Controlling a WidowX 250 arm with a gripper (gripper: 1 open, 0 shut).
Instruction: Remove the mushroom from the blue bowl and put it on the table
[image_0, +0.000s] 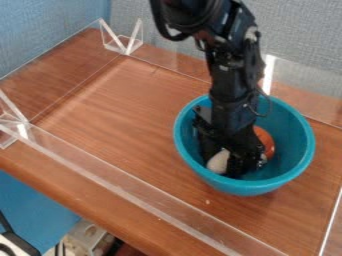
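Mushroom (263, 143) in the blue bowl (302, 162)

Your end effector (230, 155) is around its stem, maybe touching; you can't tell how open. It looks light; hold the fat stem.

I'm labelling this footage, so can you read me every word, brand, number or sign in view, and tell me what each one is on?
There is no readable text anywhere in the picture.
Glossy round teal-blue plastic bowl: no lettering shows on it.
Black robot gripper: no marking can be made out.
Hardware at the lower left, beyond the brown wood-grain table: too small and blurred to tell.
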